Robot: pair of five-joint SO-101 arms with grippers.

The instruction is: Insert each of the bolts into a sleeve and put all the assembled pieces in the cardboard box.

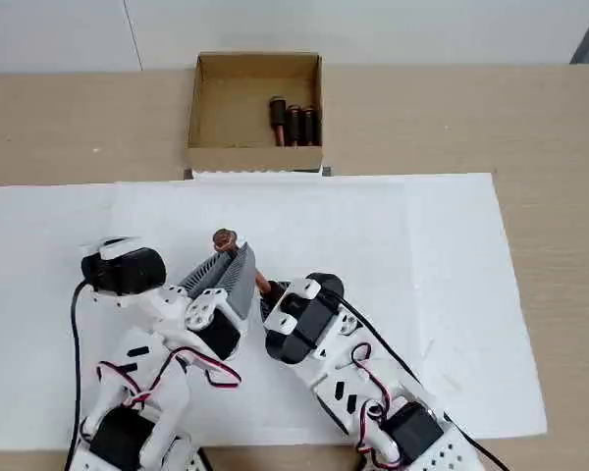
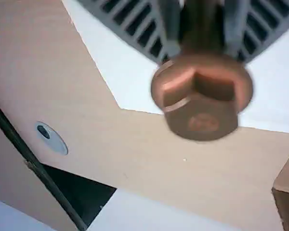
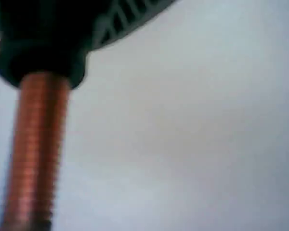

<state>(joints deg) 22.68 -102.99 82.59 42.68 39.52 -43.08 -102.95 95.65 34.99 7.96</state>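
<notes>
Bolt held off the white sheet, left gripper clamped on its shank just under the hex head. Threaded end runs into the black sleeve, which the right gripper looks closed around, just beside the left one. Insertion looks partly done, bare thread showing. Farther back, cardboard box holds three assembled pieces side by side. No loose bolts visible, so this is likely the last; seating and boxing remain.
</notes>
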